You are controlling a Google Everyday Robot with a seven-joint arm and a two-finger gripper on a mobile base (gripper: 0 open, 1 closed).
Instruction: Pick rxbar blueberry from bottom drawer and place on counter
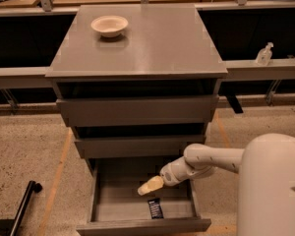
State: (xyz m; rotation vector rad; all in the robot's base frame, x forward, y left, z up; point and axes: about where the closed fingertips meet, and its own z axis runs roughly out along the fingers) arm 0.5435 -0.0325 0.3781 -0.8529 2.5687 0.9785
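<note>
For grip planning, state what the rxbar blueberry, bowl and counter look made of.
rxbar blueberry: dark wrapper, probably plastic film, pale print. Bowl: matte off-white, maybe paper pulp or ceramic. Counter: smooth grey, faint sheen, likely laminate or painted metal. The gripper hangs over the bottom drawer, near the bar.

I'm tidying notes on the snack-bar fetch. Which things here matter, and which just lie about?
Job: rxbar blueberry in the open bottom drawer; counter; gripper over the drawer, near the bar.
Lying about: bowl on the counter; bottle on the ledge beside the cabinet.
</note>
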